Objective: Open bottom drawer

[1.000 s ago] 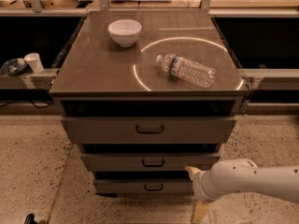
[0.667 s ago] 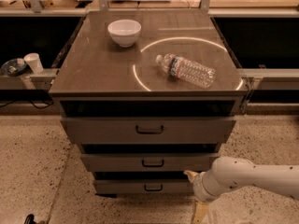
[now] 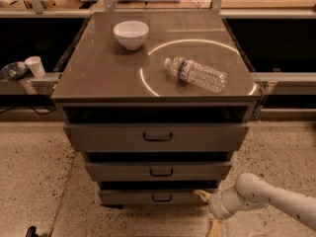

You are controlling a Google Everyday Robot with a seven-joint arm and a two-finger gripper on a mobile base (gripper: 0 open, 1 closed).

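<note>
In the camera view, a grey-brown cabinet with three stacked drawers fills the middle of the scene and stands on a speckled beige terrazzo floor [image 3: 34, 172]. On its flat brown counter [image 3: 98, 78], a small round white bowl [image 3: 131, 34] sits upright toward 11 o'clock. A clear plastic water bottle with a printed label [image 3: 199, 75] lies on its side toward 4 o'clock of the counter's middle, its cap end pointing toward the bowl, and the two are well apart. A thin bright ring of reflected light [image 3: 143, 78] curves around the bottle on the counter. Below the counter come the widest grey-brown top drawer front [image 3: 98, 138], then the mid-sized grey-brown drawer front [image 3: 118, 172], each with a dark bracket handle at centre. The bottom drawer [image 3: 128, 197], the shallowest grey-brown front with a small dark handle, lies lowest, at 6 o'clock of the cabinet just above the floor. The white arm enters from 4 o'clock, and its claw [image 3: 207, 212] is at the drawer's right end, at 3 o'clock of the handle and apart from it. The claw is spread: one tan finger [image 3: 201, 195] reaches toward the drawer front's right end while the other points down to the floor. On a ledge at 9 o'clock stands a small white paper cup [image 3: 34, 65]
</note>
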